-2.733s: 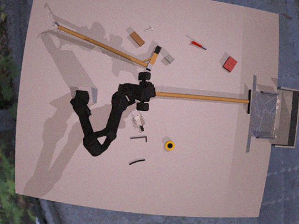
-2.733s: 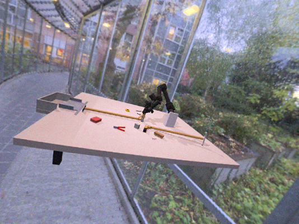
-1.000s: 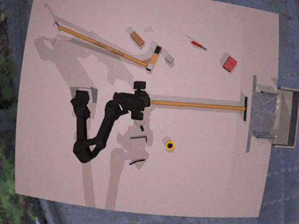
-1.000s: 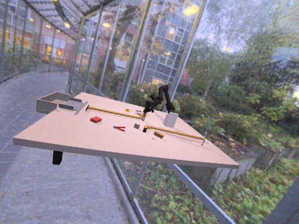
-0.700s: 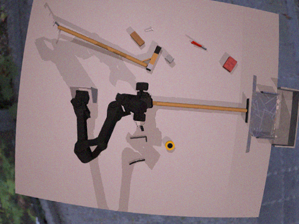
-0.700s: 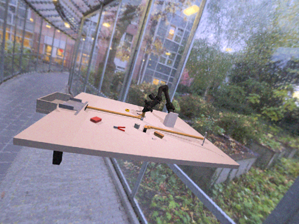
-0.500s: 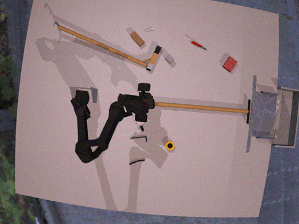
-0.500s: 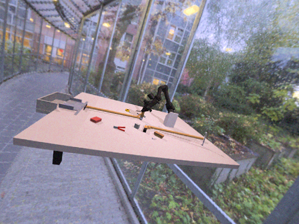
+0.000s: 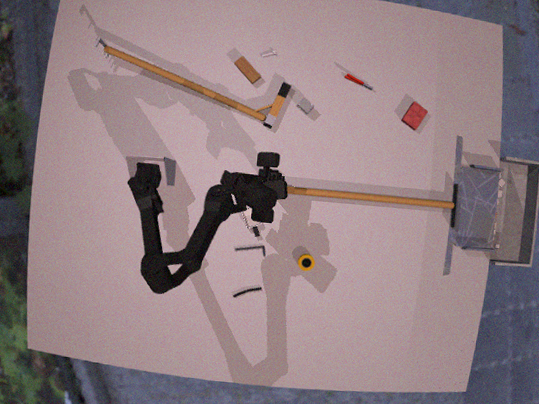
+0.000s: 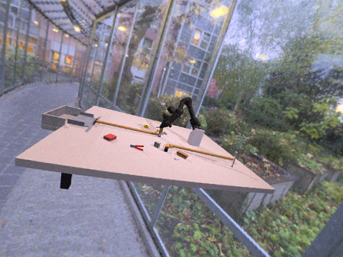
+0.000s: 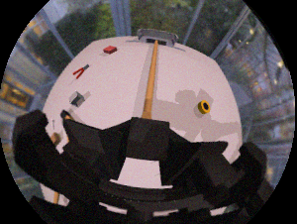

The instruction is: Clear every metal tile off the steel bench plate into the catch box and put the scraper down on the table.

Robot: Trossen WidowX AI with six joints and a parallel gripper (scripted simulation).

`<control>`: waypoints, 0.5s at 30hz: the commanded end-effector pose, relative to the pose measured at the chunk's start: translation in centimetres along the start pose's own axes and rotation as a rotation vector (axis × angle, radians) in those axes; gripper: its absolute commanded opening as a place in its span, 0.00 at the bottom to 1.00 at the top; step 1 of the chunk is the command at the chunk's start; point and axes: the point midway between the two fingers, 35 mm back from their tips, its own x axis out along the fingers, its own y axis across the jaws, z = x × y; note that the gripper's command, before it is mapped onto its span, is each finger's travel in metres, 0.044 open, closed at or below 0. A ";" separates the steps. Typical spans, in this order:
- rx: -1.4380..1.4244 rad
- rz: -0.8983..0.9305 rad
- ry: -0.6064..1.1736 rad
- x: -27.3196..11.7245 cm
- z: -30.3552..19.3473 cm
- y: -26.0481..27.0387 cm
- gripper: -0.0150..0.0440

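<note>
Tiles [image 9: 501, 183] near box [image 9: 531, 214] [image 10: 53, 122]: with gripper [image 9: 286, 189] [image 10: 160, 127] [image 11: 148, 121] clamped on scraper [image 9: 369, 198] [image 10: 122, 126] [image 11: 152, 74], push straight, blade low and square across plate [image 9: 477, 194] [image 10: 82, 119].

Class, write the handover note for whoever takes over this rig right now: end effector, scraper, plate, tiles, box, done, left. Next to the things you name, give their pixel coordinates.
End effector [image 9: 284, 189]: closed on the long scraper [image 9: 369, 198] [image 10: 122, 126] [image 11: 152, 74].
Scraper: blade at the near edge of the steel bench plate [image 9: 476, 204].
Catch box [image 9: 536, 214] [image 10: 53, 123]: at the plate's far end.
Tiles: small pale pieces [image 9: 501, 182] show along the plate's far edge; I cannot tell whether they are on it or in the box.
Done: scraper gripped.
Left: confirm the plate is cleared, lay the scraper on the table, release.
</note>
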 end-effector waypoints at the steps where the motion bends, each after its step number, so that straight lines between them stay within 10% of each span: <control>1: 0.007 0.000 -0.014 0.4 1.0 -0.1 0.25; 15: 0.009 -0.003 -0.015 1.6 2.6 0.1 0.25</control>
